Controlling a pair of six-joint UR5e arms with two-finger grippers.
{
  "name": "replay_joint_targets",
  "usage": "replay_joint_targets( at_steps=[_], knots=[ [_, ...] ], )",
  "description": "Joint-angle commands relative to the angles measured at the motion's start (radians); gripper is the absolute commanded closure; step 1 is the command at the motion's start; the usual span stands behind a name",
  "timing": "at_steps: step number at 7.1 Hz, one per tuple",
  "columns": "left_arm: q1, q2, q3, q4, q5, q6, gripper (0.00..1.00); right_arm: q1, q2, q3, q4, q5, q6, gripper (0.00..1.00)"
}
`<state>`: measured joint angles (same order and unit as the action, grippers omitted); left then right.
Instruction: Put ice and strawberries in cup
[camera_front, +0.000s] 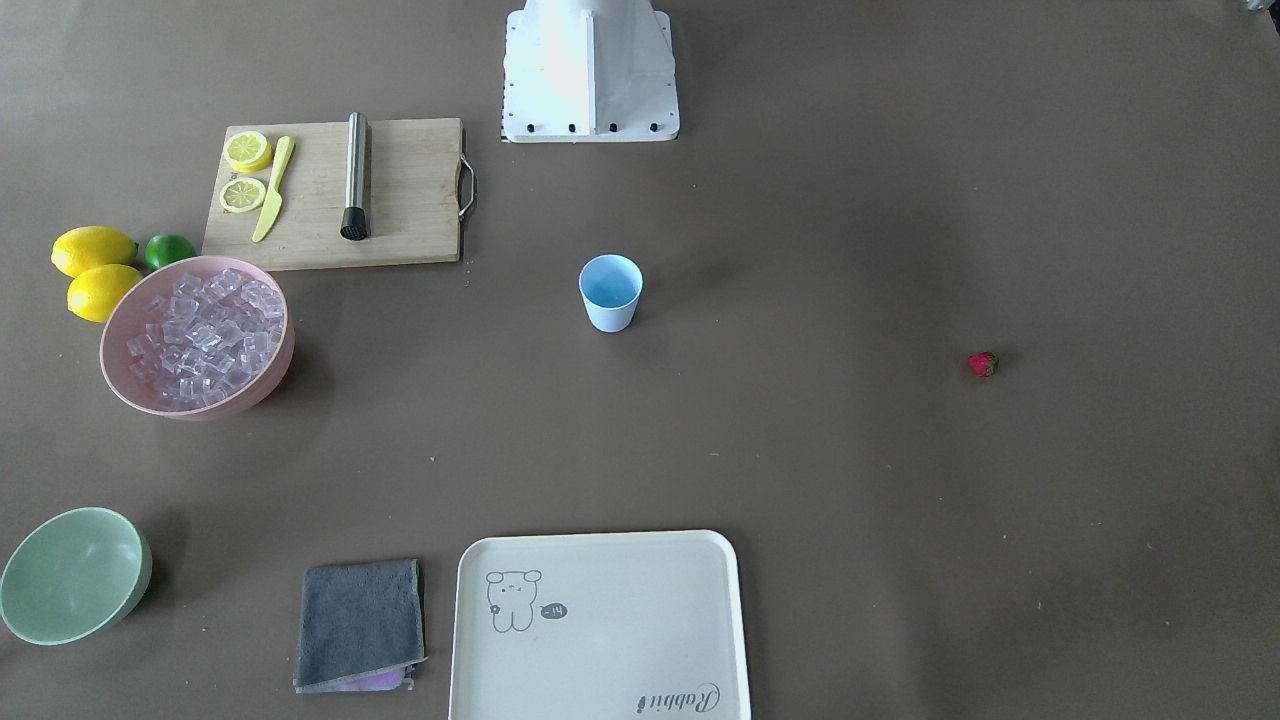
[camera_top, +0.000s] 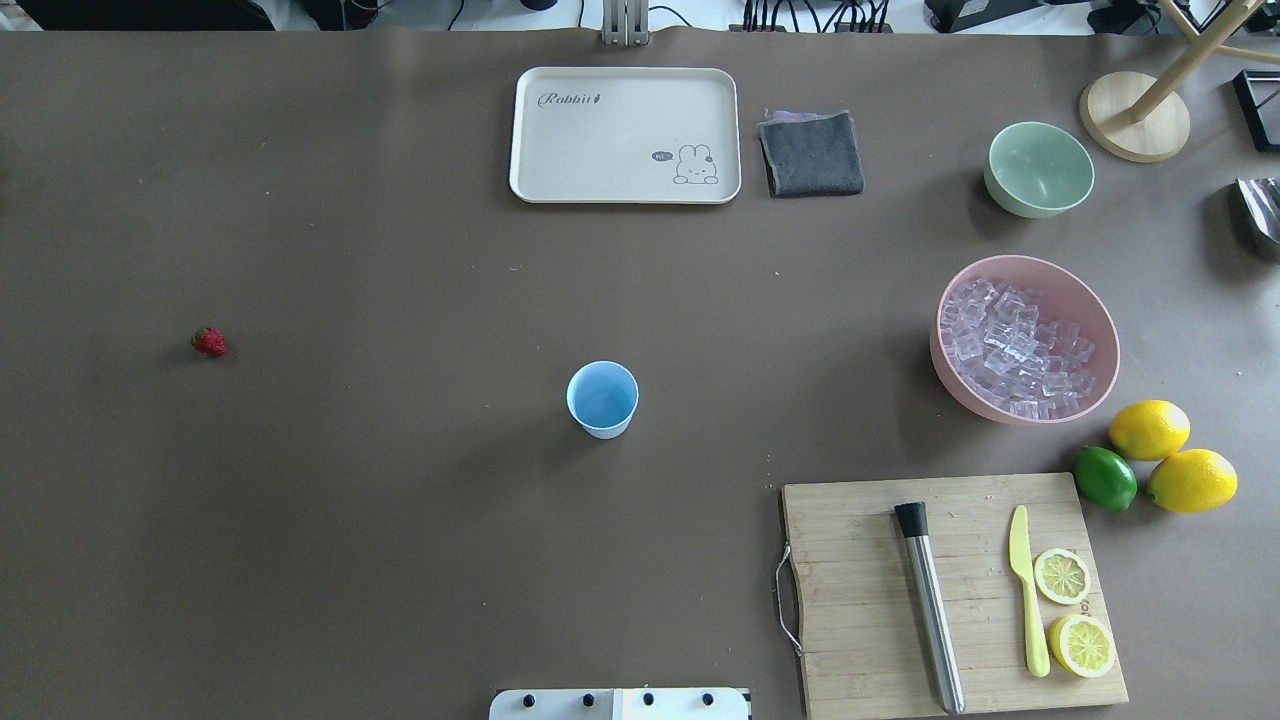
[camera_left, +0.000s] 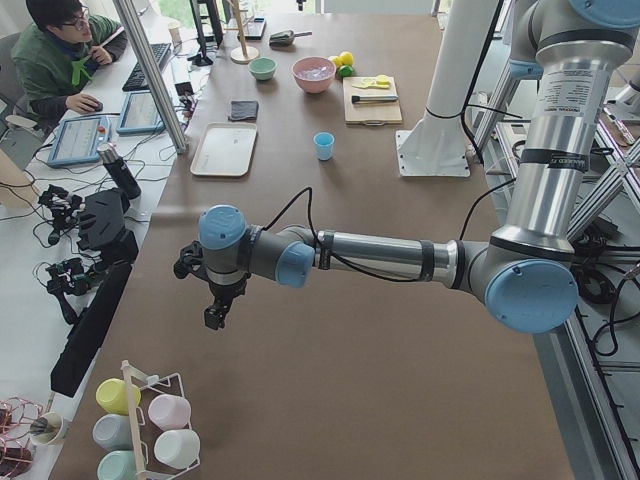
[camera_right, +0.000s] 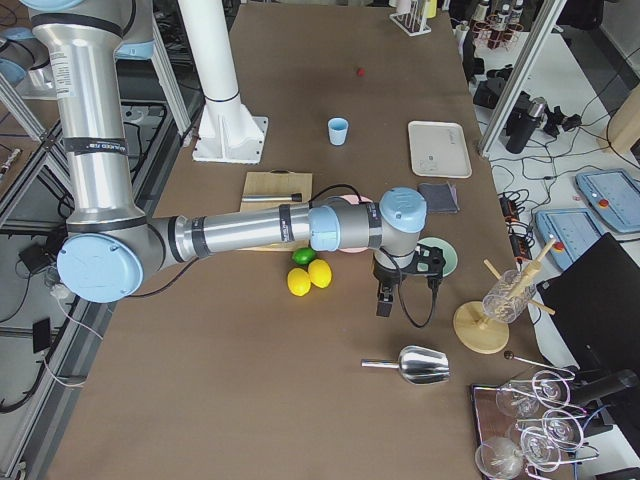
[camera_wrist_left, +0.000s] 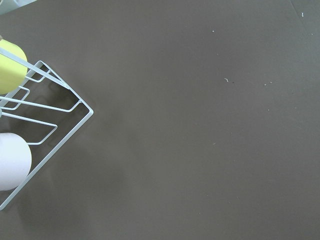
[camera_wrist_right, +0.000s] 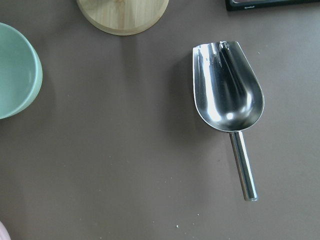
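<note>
- Right, you get the cup (camera_top: 602, 398) upright mid-table, alone on the brown cover, nothing showing inside it.
- Strawberry (camera_top: 209, 342) lies on the bare table, well off to the robot's left of the cup.
- Ice (camera_top: 1015, 345) is heaped in the pink bowl (camera_top: 960, 395), well to the robot's right of the cup.
- Left gripper (camera_left: 215, 318) hangs fingers-down over the table's far left end, near the rack of pastel cups (camera_left: 165, 412). You only see it in the left side view, so you cannot tell whether its fingers are apart or together.
- Its wrist view gives you bare table and a corner of that rack. The strawberry and the cup are both well apart from it.
- Right gripper (camera_right: 383, 305) hangs fingers-down over the right end, between the pale green bowl (camera_right: 452, 262) and the two lemons (camera_right: 310, 277). It shows only in the right side view, so again you cannot tell its state.
- Metal scoop (camera_wrist_right: 227, 100) lies on the table in the right wrist view, bowl up, handle toward the bottom edge, with the green bowl's rim at the left edge.
- Pink bowl sits near the right gripper, partly behind that arm; the cup is well apart from it.
- Cutting board (camera_top: 860, 580) carries a muddler (camera_top: 930, 610), a yellow knife (camera_top: 1027, 590) and two lemon slices (camera_top: 1062, 576). A lime (camera_top: 1105, 478) sits beside its corner.
</note>
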<state>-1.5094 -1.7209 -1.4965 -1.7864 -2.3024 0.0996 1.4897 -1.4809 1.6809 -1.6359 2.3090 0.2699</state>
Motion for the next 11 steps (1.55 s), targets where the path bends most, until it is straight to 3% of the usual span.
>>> replay_joint_targets(
  at_steps=[1, 4, 5, 7, 11],
  knots=[
    [0.000, 0.007, -0.010, -0.004, 0.000, -0.001, 0.02, -0.090, 0.010, 0.069, 0.001, 0.006, 0.003, 0.00],
    [0.000, 0.021, -0.005, -0.027, 0.001, 0.000, 0.02, -0.222, 0.027, 0.189, 0.005, 0.001, 0.121, 0.00],
    [0.000, 0.026, 0.001, -0.059, 0.001, 0.000, 0.02, -0.236, 0.027, 0.195, 0.065, 0.000, 0.194, 0.00],
    [0.000, 0.040, 0.007, -0.091, 0.001, -0.004, 0.02, -0.352, 0.016, 0.192, 0.285, -0.032, 0.532, 0.00],
    [0.000, 0.047, 0.010, -0.091, 0.001, -0.004, 0.02, -0.540, 0.028, 0.194, 0.327, -0.152, 0.617, 0.00]
  ],
)
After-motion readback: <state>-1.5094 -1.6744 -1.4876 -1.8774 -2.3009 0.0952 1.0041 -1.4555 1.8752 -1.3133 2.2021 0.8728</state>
